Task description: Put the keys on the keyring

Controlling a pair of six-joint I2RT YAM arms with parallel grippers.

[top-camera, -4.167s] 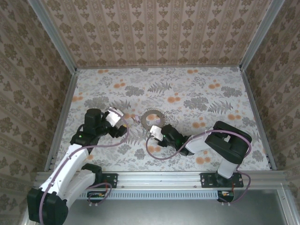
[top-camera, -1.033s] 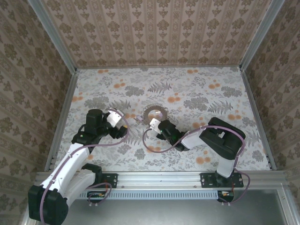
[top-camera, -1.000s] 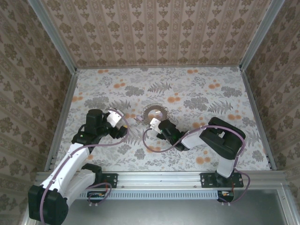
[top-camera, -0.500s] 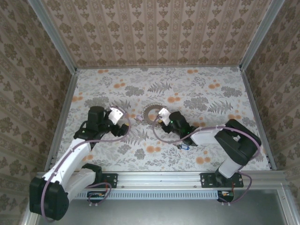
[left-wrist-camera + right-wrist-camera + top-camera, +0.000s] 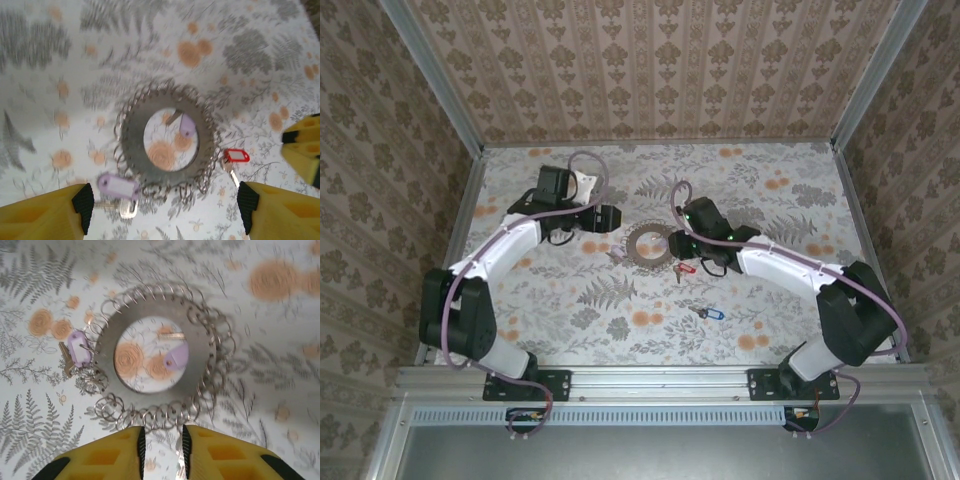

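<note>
The keyring [image 5: 131, 137] is lying flat on the flowery counter [image 5: 770, 200], between the two arms. The left gripper [image 5: 164, 202] is hanging over it, jaws spread wide. The right gripper [image 5: 161, 440] is hovering over the ring's edge with its jaws almost together; I cannot tell if they are pinching anything. A red key [image 5: 685, 267] is lying just beside the ring, and a blue key [image 5: 711, 314] is lying farther off.
</note>
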